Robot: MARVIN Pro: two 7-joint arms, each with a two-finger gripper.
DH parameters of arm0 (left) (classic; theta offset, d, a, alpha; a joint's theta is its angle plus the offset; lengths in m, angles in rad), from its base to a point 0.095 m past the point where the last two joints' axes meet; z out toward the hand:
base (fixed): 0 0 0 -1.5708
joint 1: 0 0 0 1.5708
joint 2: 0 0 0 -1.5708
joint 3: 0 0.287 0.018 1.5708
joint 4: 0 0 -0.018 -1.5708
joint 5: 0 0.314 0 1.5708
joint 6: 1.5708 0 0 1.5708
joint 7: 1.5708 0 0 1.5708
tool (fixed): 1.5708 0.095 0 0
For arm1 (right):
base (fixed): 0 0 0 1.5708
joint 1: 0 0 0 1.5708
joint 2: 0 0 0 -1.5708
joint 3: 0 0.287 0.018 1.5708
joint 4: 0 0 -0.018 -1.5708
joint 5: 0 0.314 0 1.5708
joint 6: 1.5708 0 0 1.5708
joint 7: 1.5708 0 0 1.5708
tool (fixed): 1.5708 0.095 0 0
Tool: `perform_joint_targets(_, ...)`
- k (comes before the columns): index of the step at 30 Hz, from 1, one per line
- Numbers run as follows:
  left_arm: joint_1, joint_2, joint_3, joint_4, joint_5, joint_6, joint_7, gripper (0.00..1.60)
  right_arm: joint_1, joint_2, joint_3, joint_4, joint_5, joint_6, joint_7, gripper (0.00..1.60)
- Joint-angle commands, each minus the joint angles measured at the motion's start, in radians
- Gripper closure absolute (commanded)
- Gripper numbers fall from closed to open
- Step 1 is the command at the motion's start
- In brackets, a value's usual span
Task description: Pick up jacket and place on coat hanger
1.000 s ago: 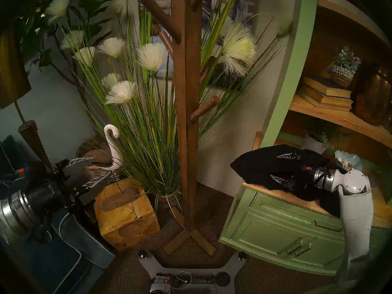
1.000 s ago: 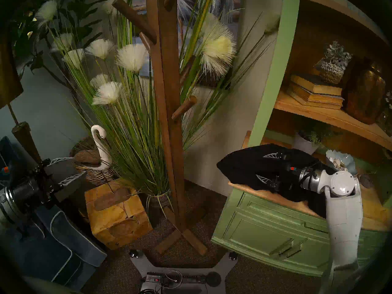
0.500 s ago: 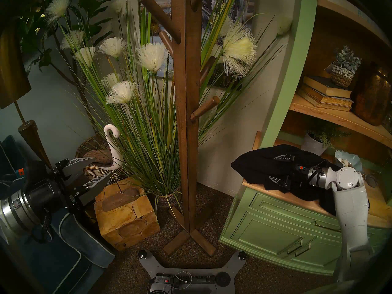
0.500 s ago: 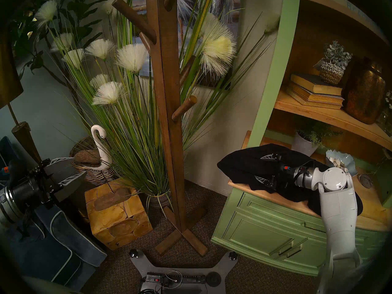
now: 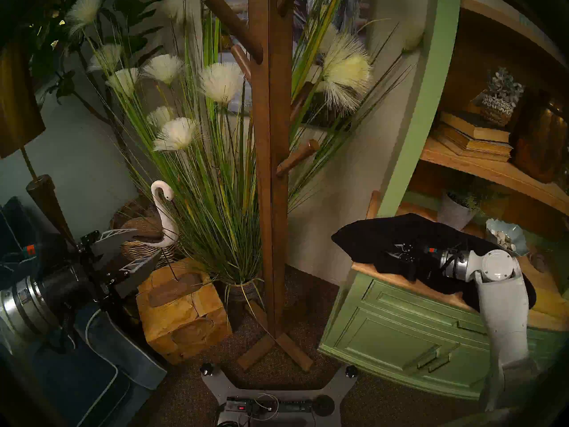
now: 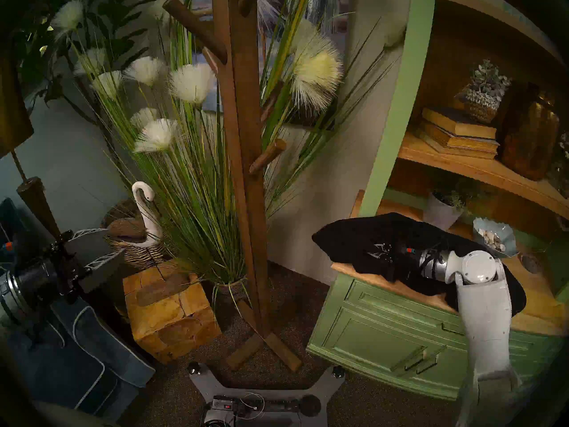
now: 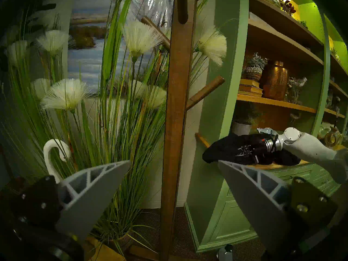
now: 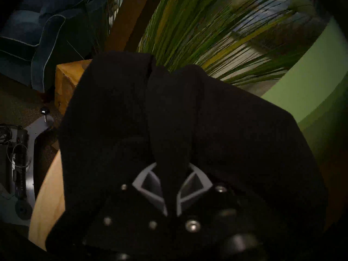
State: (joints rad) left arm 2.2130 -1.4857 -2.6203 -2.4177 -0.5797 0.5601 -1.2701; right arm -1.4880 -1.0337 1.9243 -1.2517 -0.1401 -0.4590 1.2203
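Observation:
The black jacket (image 5: 366, 240) lies bunched on the wooden top of the green cabinet (image 5: 400, 331) at the right; it also shows in the right head view (image 6: 345, 241) and the left wrist view (image 7: 224, 151). My right gripper (image 5: 400, 251) is shut on a fold of the jacket (image 8: 169, 108); the fingertips (image 8: 145, 181) pinch fabric between them. The coat hanger (image 5: 271, 170), a tall brown wooden stand with angled pegs and a cross foot, stands in the middle, left of the cabinet. My left gripper (image 5: 137, 247) is open and empty at the far left, facing the stand (image 7: 175, 123).
A tall grass plant (image 5: 212, 170) with white tufts stands behind the stand. A wooden block stool (image 5: 181, 309), a white swan (image 5: 163, 213) and a basket (image 5: 138, 244) are at the left. Dark blue cushions (image 5: 101, 371) lie at bottom left. Shelves (image 5: 492, 167) hold books and pots.
My right gripper's fingers, spread wide over the jacket before, have closed on a fold of it, and the right arm has shifted slightly leftward. The left arm has not moved.

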Motion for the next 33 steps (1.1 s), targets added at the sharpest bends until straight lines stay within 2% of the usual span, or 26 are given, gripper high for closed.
perform_joint_targets(1,-0.003,0.0,-0.001,-0.011,-0.012,0.002,-0.008,0.0,-0.042,0.02,0.058,0.043,0.051,-0.045,0.014,1.6)
perform_joint_targets(5,-0.003,0.0,-0.001,-0.011,-0.012,0.002,-0.008,0.0,-0.088,-0.003,0.1,0.037,0.096,-0.113,0.005,1.6)
perform_joint_targets(6,-0.003,0.0,-0.001,-0.011,-0.011,0.002,-0.008,0.0,-0.1,-0.008,0.108,0.035,0.147,-0.147,0.04,1.6)
perform_joint_targets(9,-0.003,0.0,-0.001,-0.011,-0.012,0.002,-0.008,0.0,-0.14,-0.029,0.122,-0.012,0.18,-0.159,0.06,1.6)
perform_joint_targets(12,-0.003,0.0,-0.001,-0.011,-0.011,0.002,-0.008,0.0,-0.171,-0.06,0.141,-0.082,0.255,-0.16,0.079,1.6)
perform_joint_targets(16,-0.003,0.0,0.0,-0.011,-0.01,0.001,-0.007,0.0,-0.178,-0.062,0.122,-0.112,0.325,-0.21,0.091,1.6)
perform_joint_targets(21,-0.003,0.001,0.001,-0.01,-0.008,0.001,-0.006,0.0,-0.196,-0.065,0.098,-0.172,0.401,-0.249,0.054,1.6)
perform_joint_targets(33,-0.004,0.0,0.0,-0.01,-0.008,0.001,-0.007,0.0,-0.279,-0.032,0.02,-0.307,0.491,-0.286,-0.029,1.6)
